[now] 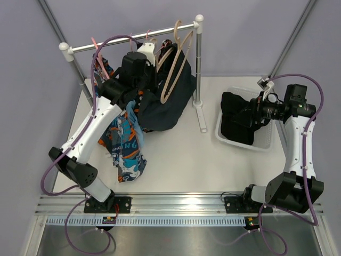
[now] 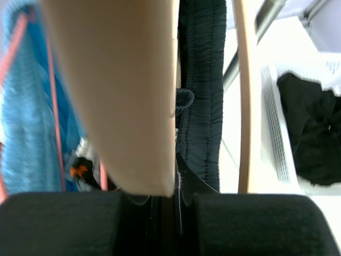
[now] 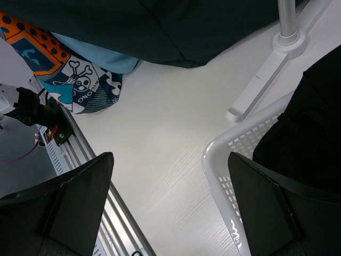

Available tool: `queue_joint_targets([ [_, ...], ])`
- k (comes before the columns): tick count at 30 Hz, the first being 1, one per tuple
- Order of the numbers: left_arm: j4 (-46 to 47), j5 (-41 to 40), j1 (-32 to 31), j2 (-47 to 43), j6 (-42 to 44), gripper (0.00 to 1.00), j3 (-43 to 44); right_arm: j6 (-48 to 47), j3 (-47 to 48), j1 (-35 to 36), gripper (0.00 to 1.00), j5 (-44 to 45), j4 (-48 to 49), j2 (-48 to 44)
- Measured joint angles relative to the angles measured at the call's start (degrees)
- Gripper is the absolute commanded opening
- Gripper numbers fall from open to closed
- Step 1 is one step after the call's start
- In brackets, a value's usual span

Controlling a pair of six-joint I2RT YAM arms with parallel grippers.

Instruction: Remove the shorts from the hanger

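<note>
Aluminium rail (image 1: 176, 205) at my near edge carries both arm bases, with the white table (image 1: 181, 165) beyond it.

Right gripper (image 3: 170, 208): fingers spread wide with nothing between them, hanging over the rim of the white basket (image 3: 218, 176) on the right side of the table. One pair of black shorts (image 3: 309, 128) lies bunched inside that basket.

Left of centre, a teal patterned garment (image 1: 125, 144) drapes down onto the table just beside the left forearm. A light blue garment (image 3: 101, 56) shows next to it. I also see an orange-blotched fabric (image 1: 139, 97) by the left wrist, but too little of it to identify.

Left gripper (image 2: 160, 224) is up at the rack, fingers pressed nearly together, pinching dark cloth that runs down into the narrow gap. That cloth belongs to the hanging dark shorts (image 1: 170, 106), whose ribbed waistband sits right ahead of the fingers. They hang on the wooden hanger (image 1: 173, 69) by the left gripper, on the rack bar (image 1: 122, 41) at the far side. The hanger's end is close in front of the left wrist camera.
</note>
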Motion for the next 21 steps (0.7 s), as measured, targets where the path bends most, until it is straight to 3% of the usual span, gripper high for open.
queue_joint_targets([
  [8, 1.14, 2.21, -0.28, -10.19, -1.03, 0.0, -16.7, -3.23, 0.0, 3.1, 0.96, 0.09, -3.67, 0.0],
  [13, 0.17, 4.35, -1.44, -17.2, -1.7, 0.0, -22.88, -2.8, 0.0, 6.21, 0.96, 0.94, -3.45, 0.0],
  [21, -2.49, 7.39, -4.35, -29.24, -4.59, 0.0, -35.23, 7.02, -1.99, 13.25, 0.95, 6.43, 3.58, -1.51],
])
